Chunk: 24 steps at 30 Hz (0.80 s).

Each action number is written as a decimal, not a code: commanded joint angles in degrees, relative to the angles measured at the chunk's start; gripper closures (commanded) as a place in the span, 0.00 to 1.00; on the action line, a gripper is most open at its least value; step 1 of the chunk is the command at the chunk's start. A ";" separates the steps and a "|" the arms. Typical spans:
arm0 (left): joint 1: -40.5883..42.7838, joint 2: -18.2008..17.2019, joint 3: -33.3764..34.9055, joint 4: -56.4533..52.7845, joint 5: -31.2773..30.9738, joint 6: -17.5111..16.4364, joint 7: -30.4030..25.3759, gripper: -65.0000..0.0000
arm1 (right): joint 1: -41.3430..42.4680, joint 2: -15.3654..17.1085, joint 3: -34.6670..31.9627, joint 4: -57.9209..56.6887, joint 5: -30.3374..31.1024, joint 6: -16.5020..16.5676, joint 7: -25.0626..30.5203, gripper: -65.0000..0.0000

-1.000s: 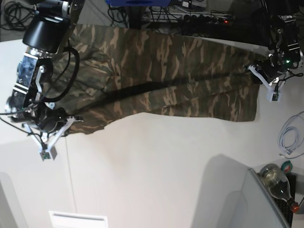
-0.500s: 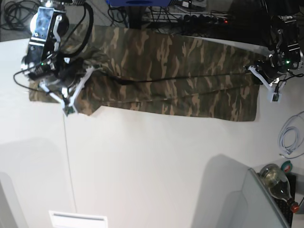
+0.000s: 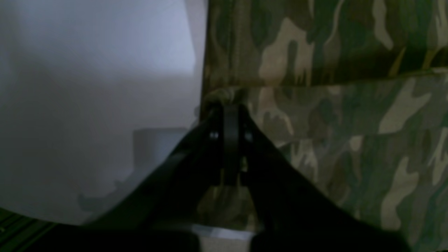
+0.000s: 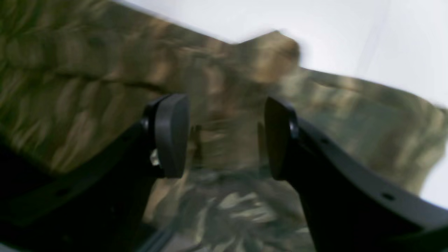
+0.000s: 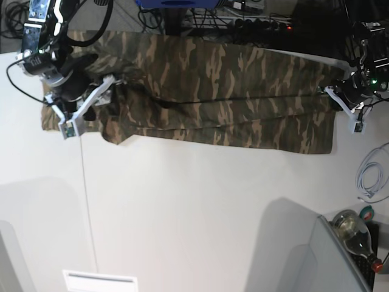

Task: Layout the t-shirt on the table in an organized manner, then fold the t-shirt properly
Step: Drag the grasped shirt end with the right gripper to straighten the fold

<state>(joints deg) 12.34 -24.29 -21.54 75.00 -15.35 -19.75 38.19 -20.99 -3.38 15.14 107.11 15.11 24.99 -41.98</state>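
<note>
Base view: the t-shirt [image 5: 206, 97] lies stretched in a long band across the far part of the table [image 5: 194, 207], its long axis running from one side of the picture to the other. Its far edge sits at the table's back edge, next to a tangle of cables [image 5: 243, 18]. In front of the shirt the white top is bare over a wide stretch, down to a thin seam line [image 5: 86, 201] and a pale tray [image 5: 100, 281] at the near edge. A coiled white cable [image 5: 372, 176] and a bottle [image 5: 355, 234] lie well off to one side, near the corner. The right gripper [image 5: 85, 112] hangs over one end of the shirt with its fingers spread. The left gripper [image 5: 346, 109] sits at the opposite end, at the cloth's edge.

Left wrist view: the left gripper [image 3: 229, 115] has its fingers pressed together on a bunched bit of the t-shirt's [image 3: 336, 105] edge, right where cloth meets bare table [image 3: 98, 87]. A fold line crosses the cloth sideways.

Right wrist view: blurred. The right gripper [image 4: 224, 136] is wide apart, with nothing between its pads [image 4: 171, 134], above the t-shirt [image 4: 87, 87]; the table [image 4: 350, 42] shows beyond the cloth's edge.

No label or writing can be read in any view.
</note>
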 commanded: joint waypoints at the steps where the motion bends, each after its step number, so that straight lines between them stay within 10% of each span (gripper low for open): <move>1: -0.25 -1.16 -0.48 1.00 0.01 0.01 -0.61 1.00 | 1.96 1.40 -0.15 0.01 1.02 -1.83 0.88 0.48; 6: -0.25 -0.80 -0.48 1.00 0.01 0.01 -0.61 1.00 | 7.94 2.01 -0.32 -4.56 1.02 -8.33 -2.11 0.39; 19: 0.10 -0.72 -0.48 1.00 0.01 0.01 -0.61 1.00 | 13.04 2.28 -0.32 -13.97 0.93 -8.69 -6.60 0.41; 24: 0.19 -0.72 -0.48 1.00 0.01 0.01 -0.61 1.00 | 12.69 2.28 0.03 -13.97 0.93 -8.69 -9.58 0.81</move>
<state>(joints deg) 12.71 -23.83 -21.56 75.00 -15.20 -19.77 38.39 -8.78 -1.26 15.03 92.23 15.46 16.27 -52.27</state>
